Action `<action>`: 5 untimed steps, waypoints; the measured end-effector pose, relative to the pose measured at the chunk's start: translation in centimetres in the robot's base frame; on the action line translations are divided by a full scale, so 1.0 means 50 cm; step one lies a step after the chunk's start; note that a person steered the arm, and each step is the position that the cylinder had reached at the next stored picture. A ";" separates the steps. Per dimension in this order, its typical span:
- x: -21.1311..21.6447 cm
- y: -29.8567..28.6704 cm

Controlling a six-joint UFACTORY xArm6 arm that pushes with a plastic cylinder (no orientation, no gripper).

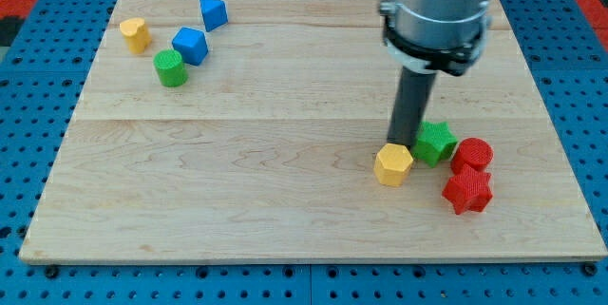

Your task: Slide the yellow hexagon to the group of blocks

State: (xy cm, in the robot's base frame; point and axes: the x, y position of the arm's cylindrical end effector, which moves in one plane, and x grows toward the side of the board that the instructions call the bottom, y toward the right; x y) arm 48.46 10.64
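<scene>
My tip [403, 143] is down on the wooden board [285, 181], right at the top edge of the yellow hexagon [393, 164]. I have no jaws, only a straight dark rod [411, 107], so I hold nothing; the tip looks to be touching the hexagon's upper face edge, though I cannot tell for sure whether there is a sliver of gap.

The yellow hexagon sits toward the view's bottom right of the board. Just to its upper right is the green star-shaped block [435, 142], touching or nearly touching it, and my rod stands between the 2 of them at the top. Further to the view's right of the hexagon is the red round block [472, 155], and below that, to the hexagon's lower right, the red star-shaped block [467, 191]. The 2 red ones touch each other, and the green block is just beside the red round one. The hexagon and the red star-shaped block are near but apart.

Far off to the upper left of the hexagon lie 4 more blocks: a small yellow block [135, 34] nearest the board's left edge, a green round block [171, 67], a blue cube [190, 46] touching that green one, and a blue wedge-like block [213, 12] at the top. The board rests on a blue pegboard surface [38, 153].
</scene>
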 end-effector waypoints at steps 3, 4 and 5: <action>0.100 0.009; 0.104 0.009; 0.079 -0.151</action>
